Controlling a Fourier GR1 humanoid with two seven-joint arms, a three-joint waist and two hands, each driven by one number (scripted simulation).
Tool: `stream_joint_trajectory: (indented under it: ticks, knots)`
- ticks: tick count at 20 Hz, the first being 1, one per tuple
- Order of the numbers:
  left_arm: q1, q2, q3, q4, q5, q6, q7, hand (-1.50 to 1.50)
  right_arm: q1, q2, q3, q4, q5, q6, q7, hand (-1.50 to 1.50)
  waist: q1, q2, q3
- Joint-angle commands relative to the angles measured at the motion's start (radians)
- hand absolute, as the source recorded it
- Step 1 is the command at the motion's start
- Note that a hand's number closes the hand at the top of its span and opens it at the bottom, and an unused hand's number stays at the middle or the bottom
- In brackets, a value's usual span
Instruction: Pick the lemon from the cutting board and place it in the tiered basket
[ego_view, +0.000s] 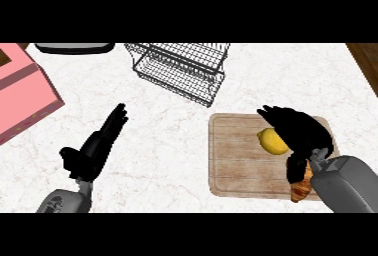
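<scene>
A yellow lemon lies on the wooden cutting board at the lower right of the counter. My right hand reaches over the board with its fingers arched just right of and above the lemon, touching or nearly touching it; they are not closed round it. A brown croissant lies on the board's near right corner, partly under my right wrist. The black wire tiered basket stands at the far middle of the counter. My left hand rests open at the lower left, fingers straight.
A pink box sits at the left edge. A dark rounded object shows at the far left edge of the counter. White marble counter lies between the board and the basket.
</scene>
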Motion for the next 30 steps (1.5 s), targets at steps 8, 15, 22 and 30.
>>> stream_joint_trajectory:
  ticks: [8, 15, 22, 30]
  knots:
    - [-0.032, -0.086, 0.039, 0.091, -0.095, -0.01, -0.057, 0.0, 0.053, 0.06, -0.089, 0.044, 0.121, 0.049, -0.14, -1.5, -0.004, 0.0, 0.0]
    - [0.002, -0.061, 0.061, 0.01, -0.062, -0.046, 0.016, 0.0, 0.05, 0.14, -0.101, 0.153, 0.143, -0.16, -0.309, 1.5, 0.001, 0.0, 0.0]
    - [-0.023, -0.103, 0.068, 0.055, -0.118, -0.051, -0.021, 0.0, -0.003, 0.165, -0.148, 0.28, 0.223, -0.218, -0.449, 1.5, 0.0, 0.001, 0.0]
    - [0.031, -0.079, 0.093, 0.017, -0.098, -0.039, -0.008, 0.0, 0.205, 0.257, -0.365, 0.124, 0.283, -0.332, 0.15, 1.5, -0.051, -0.01, -0.002]
